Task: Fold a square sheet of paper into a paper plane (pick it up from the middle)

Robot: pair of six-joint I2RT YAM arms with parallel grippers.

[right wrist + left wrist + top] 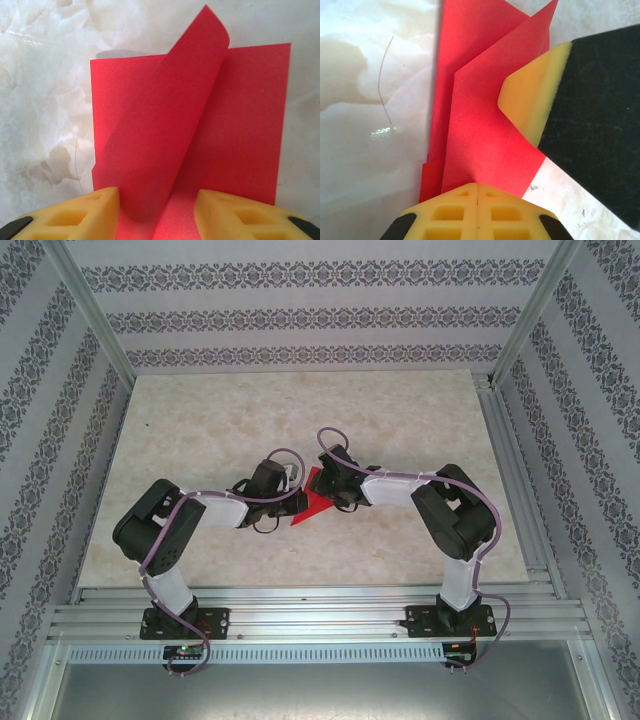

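Observation:
The square sheet of paper (303,512) is bright red and lies partly folded on the marble table, between the two grippers. My left gripper (478,186) is shut, its yellow tips meeting on the edge of a raised flap of the paper (480,135). From the right wrist view that flap (170,130) curls up and over the flat part of the sheet (245,125). My right gripper (156,200) is open, one finger on either side of the flap's base, low over the sheet. One of its fingers (532,97) rests against the paper in the left wrist view.
The marble tabletop (250,420) stretches away on all sides of the paper. Patterned walls and a metal frame (95,325) enclose it. Both arms bend inward and nearly meet at the middle, their purple cables (290,454) looping above the wrists.

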